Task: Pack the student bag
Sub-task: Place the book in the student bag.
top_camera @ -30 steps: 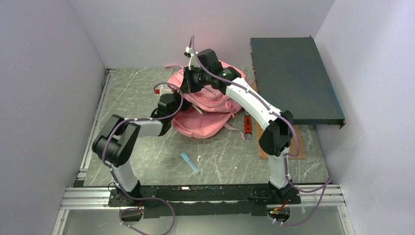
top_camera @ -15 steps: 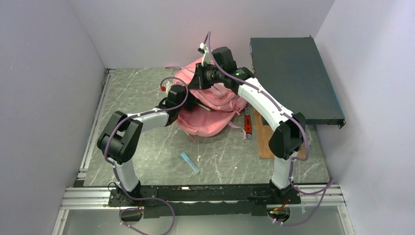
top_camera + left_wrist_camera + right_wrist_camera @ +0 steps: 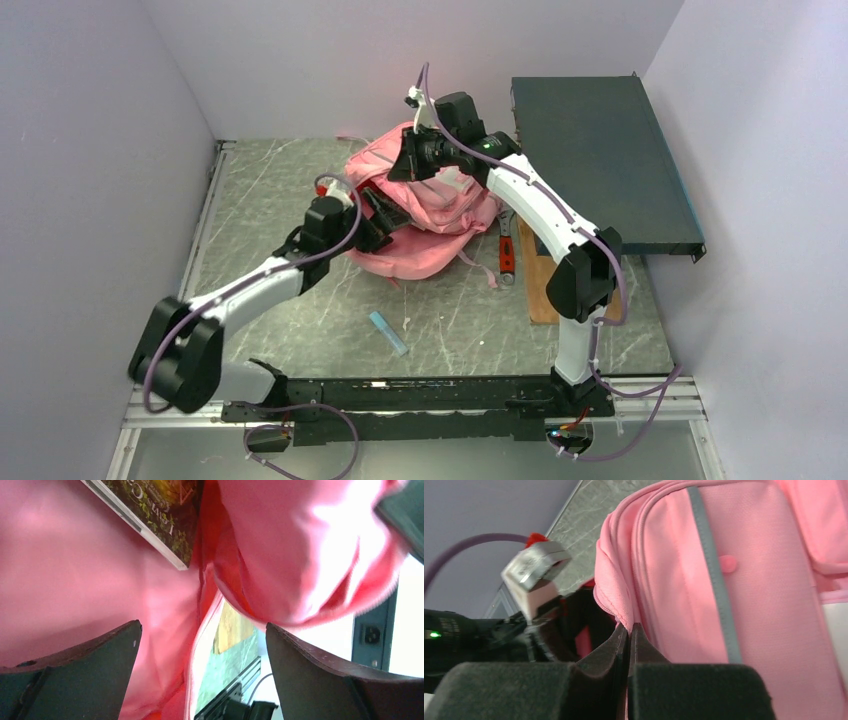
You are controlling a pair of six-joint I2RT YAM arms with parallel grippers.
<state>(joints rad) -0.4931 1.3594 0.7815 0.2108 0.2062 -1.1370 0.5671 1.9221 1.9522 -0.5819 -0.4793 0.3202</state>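
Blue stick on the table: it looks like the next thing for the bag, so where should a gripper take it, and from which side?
I would take the blue stick at mid-length, from straight above, with the jaws turned to close across its narrow width. It lies flat and slanted on the table, with bare surface along both long sides.

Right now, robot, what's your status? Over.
Left gripper open at mouth of student bag. Right gripper shut on its rim. Book inside. Small blue item loose on table.

You're in a robotics lab cell: bare white walls [image 3: 300,60] enclose the grey tabletop [image 3: 450,320], with aluminium rails [image 3: 180,405] at 6 o'clock.
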